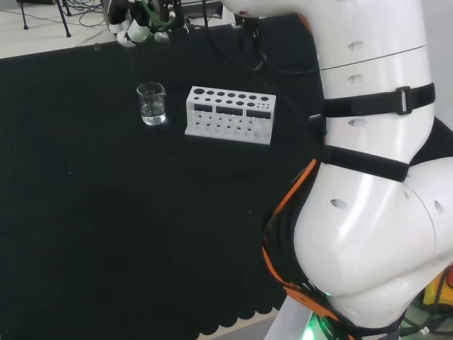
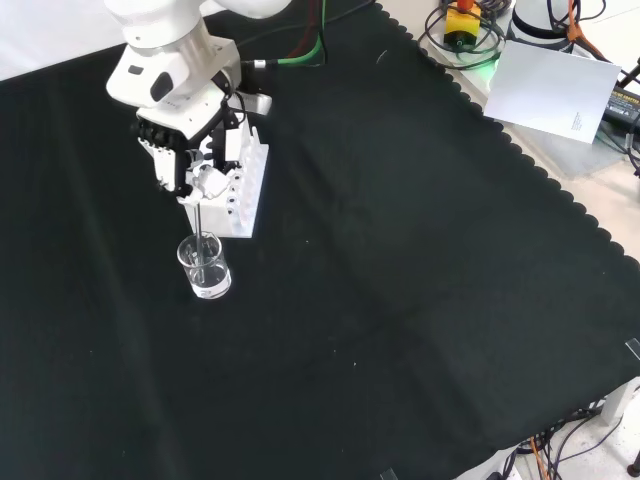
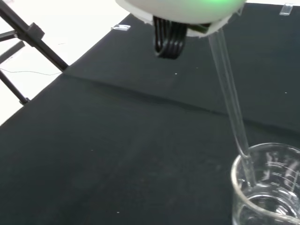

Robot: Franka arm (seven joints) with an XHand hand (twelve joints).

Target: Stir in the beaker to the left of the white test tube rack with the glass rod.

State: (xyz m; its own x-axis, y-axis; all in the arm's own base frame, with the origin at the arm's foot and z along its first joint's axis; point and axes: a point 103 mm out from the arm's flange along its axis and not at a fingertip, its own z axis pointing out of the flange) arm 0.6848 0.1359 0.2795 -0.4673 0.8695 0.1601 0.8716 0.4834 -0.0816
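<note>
A small clear glass beaker with a little clear liquid stands just left of the white test tube rack in the head view. In the front view the beaker sits in front of the rack. The black and white hand hangs above it, its fingers curled round a thin glass rod. In the wrist view the rod slants down past the rim, its lower end inside the beaker. At the far edge of the cloth in the head view, the hand is partly in sight.
The arm's big white links take up the right of the head view. Open black cloth lies around the beaker and rack. Off the cloth's edge, a white sheet of paper and cables lie at the front view's upper right.
</note>
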